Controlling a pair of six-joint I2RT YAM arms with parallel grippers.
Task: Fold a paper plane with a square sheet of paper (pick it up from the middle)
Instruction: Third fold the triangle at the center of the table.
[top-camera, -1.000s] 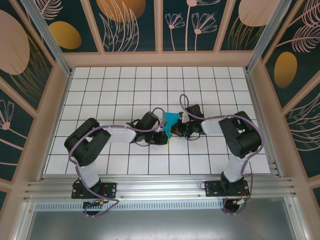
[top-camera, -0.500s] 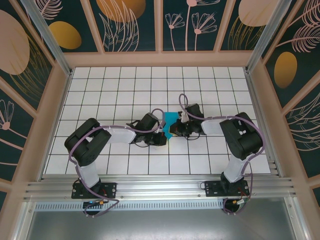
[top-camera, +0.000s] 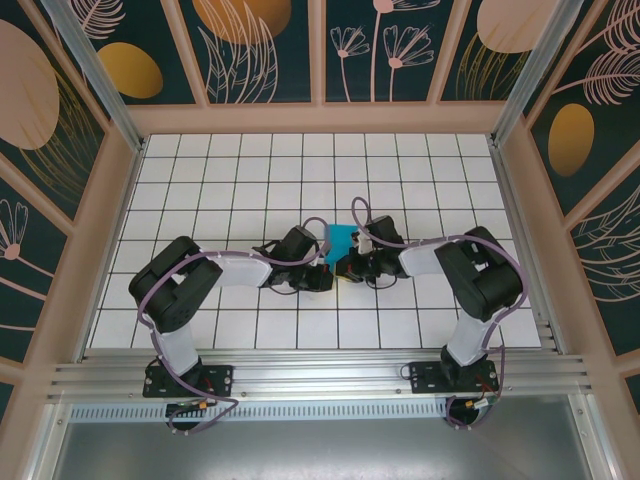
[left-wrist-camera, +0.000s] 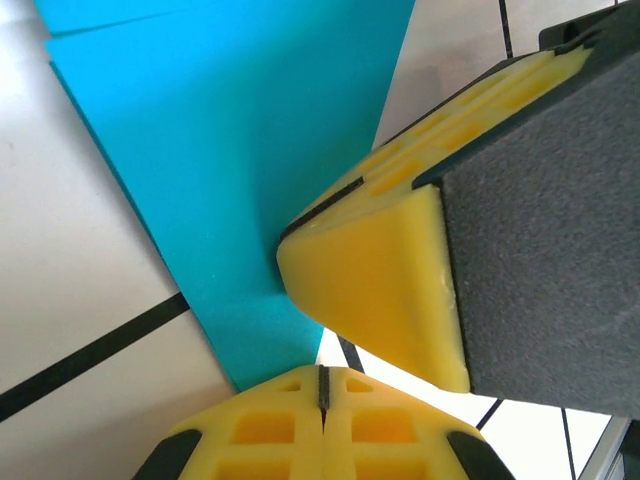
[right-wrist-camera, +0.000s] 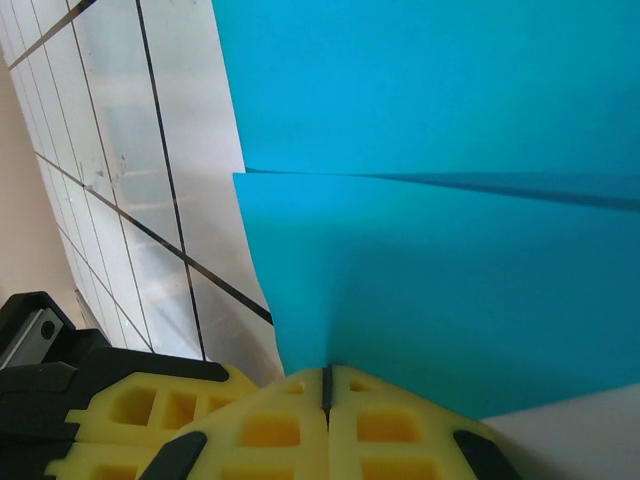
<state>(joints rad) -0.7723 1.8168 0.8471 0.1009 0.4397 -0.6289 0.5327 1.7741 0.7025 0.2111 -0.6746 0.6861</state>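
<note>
Where the two arms meet at the middle of the white grid table, a teal-blue sheet of paper is seen lying just beyond their tips. In the left wrist view the left gripper is shown with its yellow fingertips pressed together, the near point of the paper ending just beside them; whether any paper is pinched there cannot be told. The right gripper is likewise closed, and a corner of the sheet appears to run into the seam between its pads, so a hold on the paper is judged likely.

One layer of paper is seen lapped over another in the right wrist view, with a fold line running across to the right. Some folding is therefore judged to be done. A slim, pointed dart with a centre crease is not yet seen, so the narrowing folds and the final shaping are taken to be left.
</note>
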